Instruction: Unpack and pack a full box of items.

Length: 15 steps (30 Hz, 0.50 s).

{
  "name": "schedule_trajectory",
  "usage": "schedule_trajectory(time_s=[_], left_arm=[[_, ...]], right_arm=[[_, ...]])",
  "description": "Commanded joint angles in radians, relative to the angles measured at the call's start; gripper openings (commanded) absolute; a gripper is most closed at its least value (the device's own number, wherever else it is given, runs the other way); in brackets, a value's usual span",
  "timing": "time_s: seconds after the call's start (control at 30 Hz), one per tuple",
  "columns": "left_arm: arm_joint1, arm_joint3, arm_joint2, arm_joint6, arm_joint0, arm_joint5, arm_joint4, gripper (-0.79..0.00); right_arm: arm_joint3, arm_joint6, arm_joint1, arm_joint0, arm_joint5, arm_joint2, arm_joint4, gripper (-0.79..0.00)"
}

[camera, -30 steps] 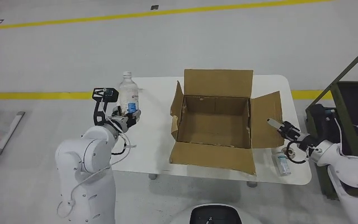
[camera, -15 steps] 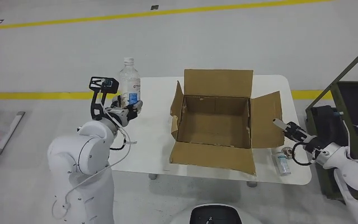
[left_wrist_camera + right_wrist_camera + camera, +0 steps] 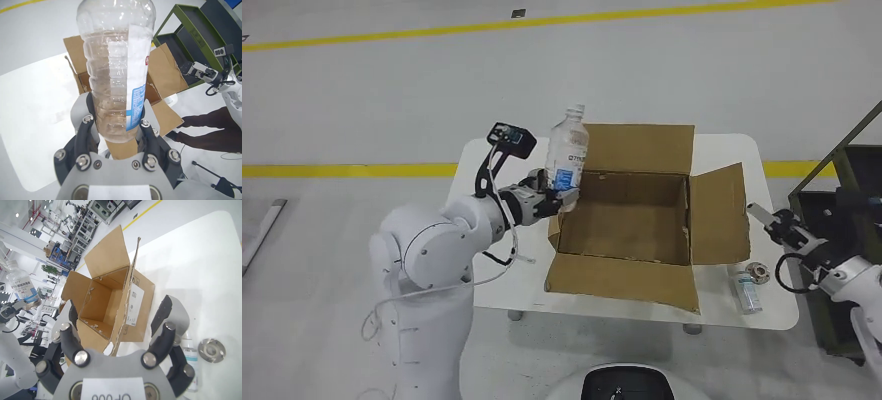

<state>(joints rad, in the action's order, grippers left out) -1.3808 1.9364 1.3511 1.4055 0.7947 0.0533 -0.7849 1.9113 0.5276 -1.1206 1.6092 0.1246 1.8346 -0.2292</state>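
Left claw (image 3: 118,103) clamps the clear bottle (image 3: 113,47) low near its base: probably light, thin-walled, slippery, tippy held there. Right claw (image 3: 119,304) hangs spread apart.

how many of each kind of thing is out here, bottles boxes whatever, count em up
bottles: 2 (large bottle, small bottle)
cardboard box: 1
metal disc: 1
total: 4
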Motion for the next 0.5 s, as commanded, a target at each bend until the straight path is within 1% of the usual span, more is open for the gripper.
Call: schedule_trajectory(time_s=[0.0,0.13,0.17,0.2,0.23,0.27,0.3,0.33,0.47], left_arm=[[-0.001,-0.015,-0.014,0.001,-0.006,-0.007,0.023,-0.785],[-0.001,-0.015,-0.014,0.001,-0.006,-0.007,0.023,-0.785],[-0.001,-0.015,-0.014,0.001,-0.006,-0.007,0.023,-0.785],[-0.001,-0.015,-0.014,0.001,-0.006,-0.007,0.023,-0.785],[-0.001,-0.015,-0.014,0.001,-0.006,-0.007,0.023,-0.785],[-0.001,-0.015,-0.014,0.001,-0.006,-0.007,0.023,-0.785],[-0.001,-0.015,-0.014,0.001,-0.006,-0.007,0.023,-0.785],[-0.001,-0.015,-0.014,0.001,-0.006,-0.007,0.023,-0.785],[-0.001,-0.015,-0.014,0.001,-0.006,-0.007,0.023,-0.785]], right_arm=[[0.021,-0.051,-0.001,0.021,0.003,0.012,-0.036,0.000],[0.073,-0.152,-0.004,0.064,-0.007,0.027,-0.126,0.000],[0.088,-0.176,-0.006,0.075,-0.010,0.028,-0.148,-0.080],[0.100,-0.201,-0.007,0.085,-0.013,0.029,-0.168,-0.305],[0.114,-0.228,-0.008,0.096,-0.016,0.030,-0.194,-0.468],[0.123,-0.251,-0.010,0.107,-0.022,0.029,-0.211,-0.542],[0.133,-0.275,-0.012,0.117,-0.031,0.028,-0.222,-0.702],[0.145,-0.298,-0.013,0.126,-0.038,0.029,-0.238,-0.785],[0.178,-0.355,-0.019,0.158,-0.058,0.018,-0.296,-0.785]])
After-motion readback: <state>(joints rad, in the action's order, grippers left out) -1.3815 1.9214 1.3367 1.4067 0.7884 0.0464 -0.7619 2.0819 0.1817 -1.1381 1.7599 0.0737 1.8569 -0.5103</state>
